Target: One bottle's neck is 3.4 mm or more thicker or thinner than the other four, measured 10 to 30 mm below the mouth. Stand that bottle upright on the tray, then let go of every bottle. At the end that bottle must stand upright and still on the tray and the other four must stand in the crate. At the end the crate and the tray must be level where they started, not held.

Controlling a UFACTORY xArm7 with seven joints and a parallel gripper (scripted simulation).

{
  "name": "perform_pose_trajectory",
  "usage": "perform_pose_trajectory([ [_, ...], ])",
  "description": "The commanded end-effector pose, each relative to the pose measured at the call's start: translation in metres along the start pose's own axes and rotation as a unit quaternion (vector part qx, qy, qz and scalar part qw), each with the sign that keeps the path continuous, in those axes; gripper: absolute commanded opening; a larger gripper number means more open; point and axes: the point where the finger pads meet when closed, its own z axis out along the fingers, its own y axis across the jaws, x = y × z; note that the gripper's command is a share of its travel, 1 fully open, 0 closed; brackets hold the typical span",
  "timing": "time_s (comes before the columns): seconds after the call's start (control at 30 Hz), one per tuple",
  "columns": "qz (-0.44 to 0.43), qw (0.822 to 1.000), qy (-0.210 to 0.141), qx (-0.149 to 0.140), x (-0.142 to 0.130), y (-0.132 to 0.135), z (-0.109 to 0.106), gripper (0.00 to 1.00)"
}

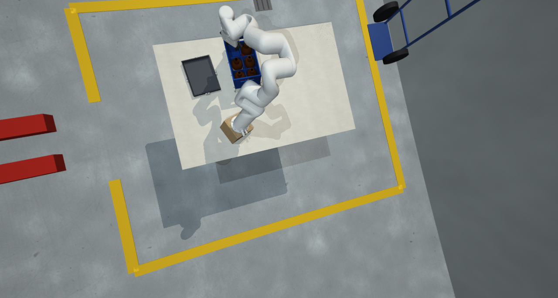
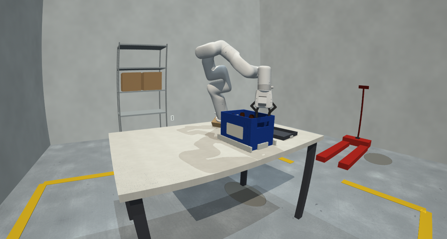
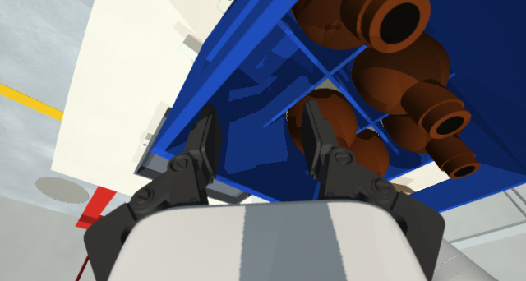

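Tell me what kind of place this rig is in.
Probably a warehouse or workshop: a red pallet jack, a blue hand truck, and a metal shelf unit with cardboard boxes suggest it.

Top view from high overhead.

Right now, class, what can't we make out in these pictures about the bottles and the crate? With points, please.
- Odd neck: top view, bottles (image 1: 236,64) (image 3: 394,18) too small to compare; wrist view, slanted angles mislead.
- Nearest-finger bottle's neck: wrist view, behind the gripper (image 1: 238,45) (image 2: 263,115) (image 3: 260,118).
- Bottle bodies: exterior view, behind the crate's (image 1: 247,82) (image 2: 262,135) (image 3: 246,39) walls.
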Motion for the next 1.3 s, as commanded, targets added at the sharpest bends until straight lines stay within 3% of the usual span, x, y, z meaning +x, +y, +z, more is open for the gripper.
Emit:
perform_pose_trajectory([
  [0.0, 0.000, 1.000, 0.001, 0.001, 0.001, -0.001, -0.008, 0.65],
  [0.43, 0.000, 1.000, 0.001, 0.001, 0.000, -0.001, -0.052, 0.65],
  [0.7, 0.000, 1.000, 0.001, 0.001, 0.000, -0.001, -0.069, 0.65],
  [1.13, 0.000, 1.000, 0.001, 0.001, 0.000, -0.001, -0.077, 0.65],
  [1.17, 0.000, 1.000, 0.001, 0.001, 0.000, -0.001, -0.077, 0.00],
  [1.27, 0.000, 1.000, 0.001, 0.001, 0.000, -0.001, -0.077, 0.00],
])
